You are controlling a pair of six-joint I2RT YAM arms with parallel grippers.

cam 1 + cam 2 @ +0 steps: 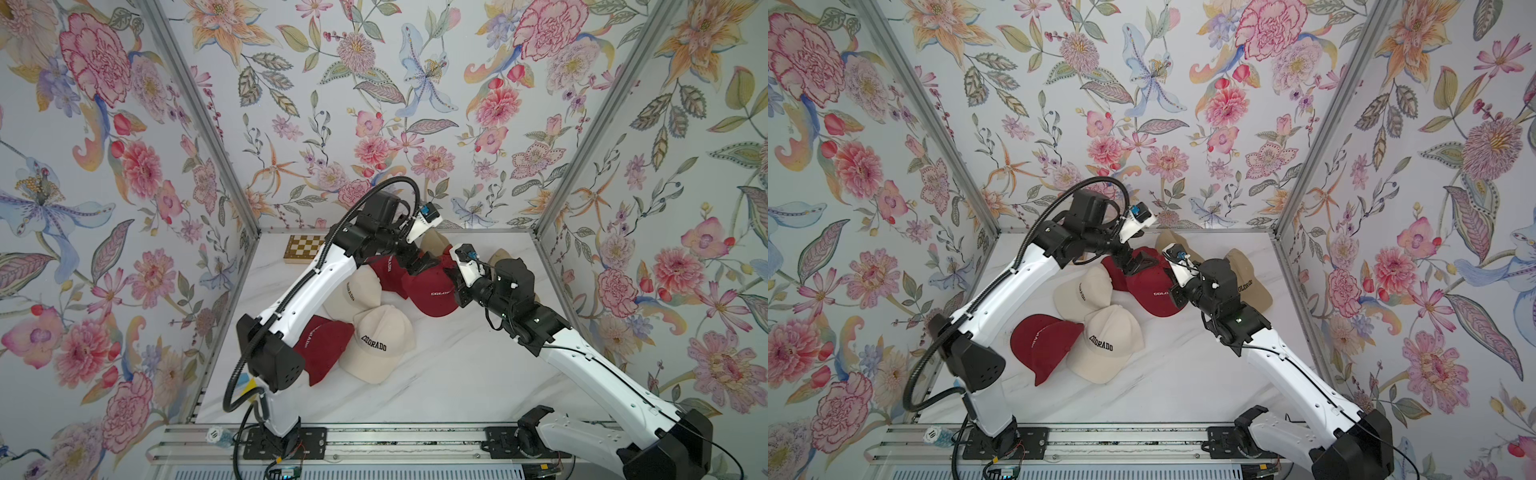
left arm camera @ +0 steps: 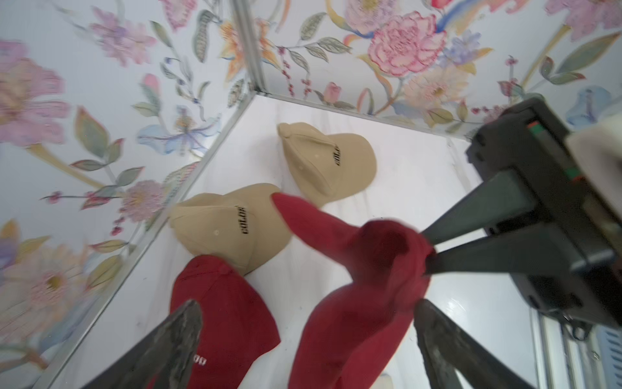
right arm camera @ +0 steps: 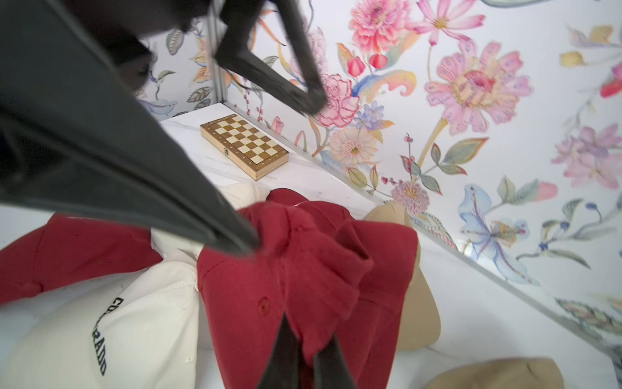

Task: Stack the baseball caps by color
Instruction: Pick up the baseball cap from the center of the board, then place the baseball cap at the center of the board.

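Right pincer (image 3: 308, 333) — crumpled red cap (image 3: 303, 256)

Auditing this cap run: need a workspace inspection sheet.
Surface: white marble-look tabletop, no spills.
Job's things: three dark red fabric caps, two cream caps, two tan caps; colours mixed, no finished stack.
Clutter: closed brown-and-cream checkered wooden chessboard, rear corner.
Grippers: right gripper shut on one dark red cap at its crown; left gripper open over it.
Cables: black corrugated hose loops off left arm.
Surroundings: floral wallpaper walls, metal corner posts.

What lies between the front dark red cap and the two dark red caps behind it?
The front cream cap and the rear cream cap; both top views show this.
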